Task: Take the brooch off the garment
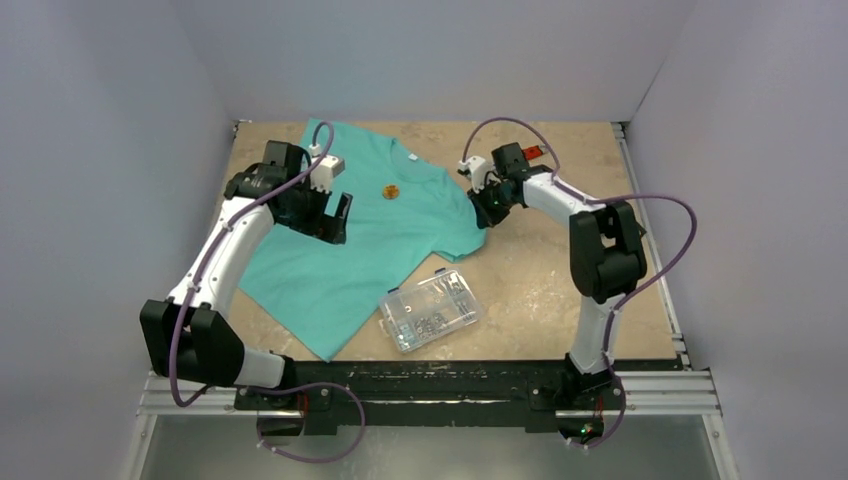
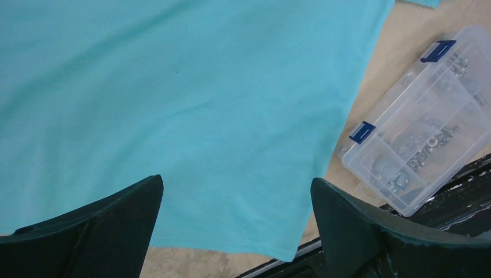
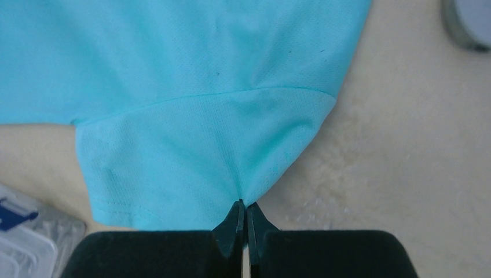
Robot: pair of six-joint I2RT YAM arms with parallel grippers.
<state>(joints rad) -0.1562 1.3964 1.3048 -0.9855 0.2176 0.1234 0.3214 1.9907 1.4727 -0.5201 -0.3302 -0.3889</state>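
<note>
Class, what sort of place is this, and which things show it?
Probably a robotics lab test cell: plain walls box in a tabletop, the left arm and right arm are bolted to a rail, and a T-shirt and parts box lie staged.

Bright, even, soft light from above; only faint shadows on the beige mottled worktop [image 1: 530, 280]. Mild glare on the clear plastic compartment box [image 1: 430, 310]. Slightly pale, and blurred nearest the lens, in both wrist views.
</note>
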